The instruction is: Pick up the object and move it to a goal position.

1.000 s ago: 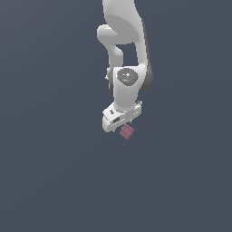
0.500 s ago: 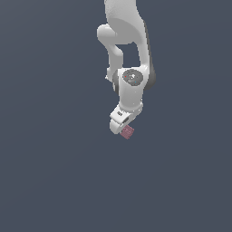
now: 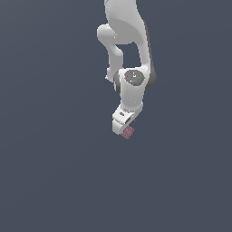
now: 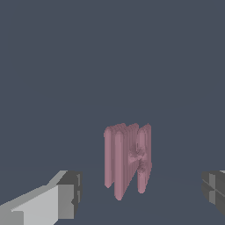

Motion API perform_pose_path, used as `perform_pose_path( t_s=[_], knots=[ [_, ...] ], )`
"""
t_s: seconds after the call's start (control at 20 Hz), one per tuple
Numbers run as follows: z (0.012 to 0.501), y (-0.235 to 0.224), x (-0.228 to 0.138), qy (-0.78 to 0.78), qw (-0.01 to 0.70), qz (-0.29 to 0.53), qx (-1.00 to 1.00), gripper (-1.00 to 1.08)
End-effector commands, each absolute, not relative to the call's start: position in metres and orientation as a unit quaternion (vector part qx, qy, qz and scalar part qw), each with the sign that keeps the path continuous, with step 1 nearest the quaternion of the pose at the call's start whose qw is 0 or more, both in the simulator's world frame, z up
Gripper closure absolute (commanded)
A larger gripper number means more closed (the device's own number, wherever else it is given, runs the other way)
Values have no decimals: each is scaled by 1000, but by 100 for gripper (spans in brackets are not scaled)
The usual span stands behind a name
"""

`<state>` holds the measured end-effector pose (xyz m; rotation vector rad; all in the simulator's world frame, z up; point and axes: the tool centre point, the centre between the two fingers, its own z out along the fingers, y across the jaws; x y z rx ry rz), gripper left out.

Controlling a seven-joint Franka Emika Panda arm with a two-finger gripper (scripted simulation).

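The object (image 3: 128, 132) is a small dull pink-red ribbed piece lying on the dark grey floor, just below the white hand in the exterior view. In the wrist view the object (image 4: 127, 160) stands between my two fingers, which are set wide apart and touch neither of its sides. One finger (image 4: 66, 193) is white with a grey pad, and only the tip of the other finger (image 4: 214, 186) shows at the frame's edge. My gripper (image 3: 124, 128) (image 4: 140, 191) is open and hangs right over the object, with the arm reaching down from above.
A plain dark grey surface fills both views. The white arm (image 3: 131, 86) descends from the upper middle of the exterior view. No other objects or edges are visible.
The hand has turned and come down a little closer over the object. The object has not moved.
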<state>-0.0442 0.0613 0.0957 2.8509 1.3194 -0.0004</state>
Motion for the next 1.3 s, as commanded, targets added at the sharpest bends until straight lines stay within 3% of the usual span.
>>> perform_pose_path(
  t_s=[0.0, 0.75, 0.8, 1.25],
  knots=[
    [93, 61, -44, 420, 0, 0, 908, -92],
    [46, 62, -45, 422, 0, 0, 906, -92],
    [46, 62, -45, 422, 0, 0, 906, 108],
    [46, 62, -45, 422, 0, 0, 906, 108]
  ],
)
